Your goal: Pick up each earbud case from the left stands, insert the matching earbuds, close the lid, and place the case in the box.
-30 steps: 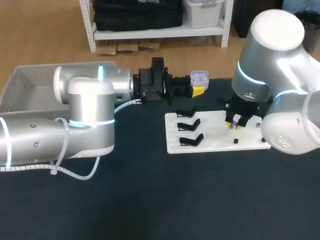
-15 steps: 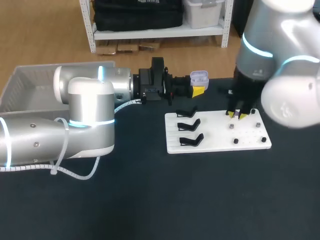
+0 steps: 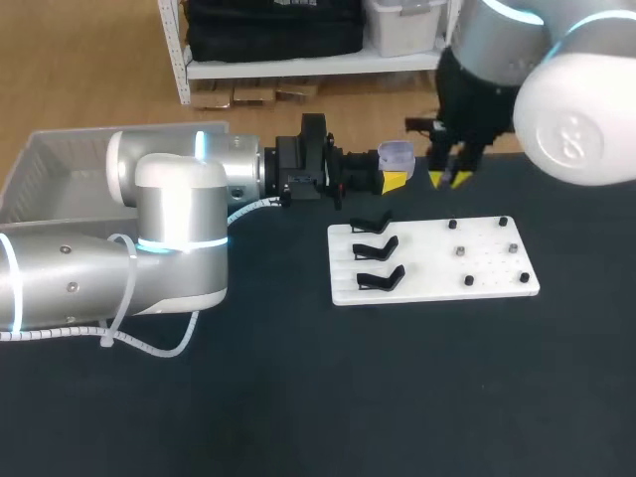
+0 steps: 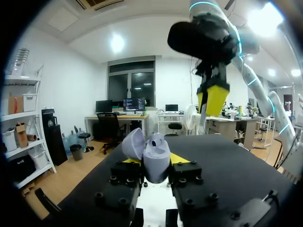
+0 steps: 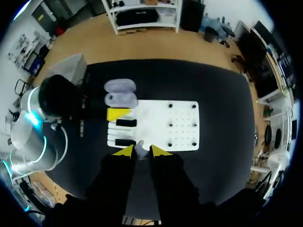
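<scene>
Up off the white pegged board [image 3: 427, 288], the right gripper [image 3: 449, 179] has swung toward the case, fingers pinched on a small lilac-grey earbud [image 5: 140, 151]. Leftmost, the grey plastic box [image 3: 50, 164] shows no case inside. The left gripper [image 4: 156, 163] clamps the open, glossy lilac, pebble-round case [image 4: 152, 146] over the table's far edge, and the three black stands [image 3: 376, 250] are bare, so inserting, closing and boxing remain.

My left arm [image 3: 169, 229] and right arm [image 3: 571, 109] were rounded silver-white shells with cyan joint rings. White coiled cable [image 3: 139, 343] ran along the left. Gripper mounts [image 4: 120, 184] were black, screw-studded; fingertips [image 5: 124, 151] yellow.
</scene>
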`<action>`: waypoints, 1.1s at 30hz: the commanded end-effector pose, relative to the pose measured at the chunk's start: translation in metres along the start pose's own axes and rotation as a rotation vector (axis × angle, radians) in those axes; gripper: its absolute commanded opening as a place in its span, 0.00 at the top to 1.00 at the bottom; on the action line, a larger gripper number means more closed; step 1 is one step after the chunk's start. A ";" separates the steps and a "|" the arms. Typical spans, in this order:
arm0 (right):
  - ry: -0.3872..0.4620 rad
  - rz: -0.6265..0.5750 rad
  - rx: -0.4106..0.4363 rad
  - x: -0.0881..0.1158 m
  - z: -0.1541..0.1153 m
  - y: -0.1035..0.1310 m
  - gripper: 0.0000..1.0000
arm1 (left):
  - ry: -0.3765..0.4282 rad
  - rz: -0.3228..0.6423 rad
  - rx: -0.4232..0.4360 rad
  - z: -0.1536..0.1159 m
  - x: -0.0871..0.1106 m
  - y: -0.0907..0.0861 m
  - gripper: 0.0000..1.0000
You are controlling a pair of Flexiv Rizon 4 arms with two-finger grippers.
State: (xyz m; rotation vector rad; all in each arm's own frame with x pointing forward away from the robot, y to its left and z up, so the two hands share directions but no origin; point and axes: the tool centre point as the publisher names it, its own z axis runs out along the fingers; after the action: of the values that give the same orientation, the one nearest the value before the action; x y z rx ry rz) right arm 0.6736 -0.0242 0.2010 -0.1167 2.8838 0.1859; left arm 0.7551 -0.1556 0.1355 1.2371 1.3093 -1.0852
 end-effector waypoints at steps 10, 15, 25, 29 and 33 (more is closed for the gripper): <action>-0.039 -0.205 0.008 -0.032 -0.003 0.034 1.00 | -0.008 0.005 -0.004 0.000 0.002 -0.001 1.00; -0.033 -0.246 0.011 -0.044 0.001 0.037 1.00 | -0.008 0.005 -0.004 0.000 0.002 -0.001 1.00; 0.010 -0.272 0.008 -0.057 0.014 0.039 1.00 | -0.008 0.005 -0.004 0.000 0.002 -0.001 1.00; 0.021 -0.269 0.010 -0.060 0.020 0.039 1.00 | -0.008 0.005 -0.004 0.000 0.002 -0.001 1.00; 0.038 -0.267 0.021 -0.061 0.027 0.037 1.00 | -0.008 0.005 -0.004 0.000 0.002 -0.001 1.00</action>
State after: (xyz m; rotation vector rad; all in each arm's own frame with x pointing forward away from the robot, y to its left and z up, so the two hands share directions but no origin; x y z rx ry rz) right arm 0.7279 0.0166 0.1972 -0.4976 2.8474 0.1094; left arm 0.7551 -0.1556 0.1355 1.2371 1.3093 -1.0853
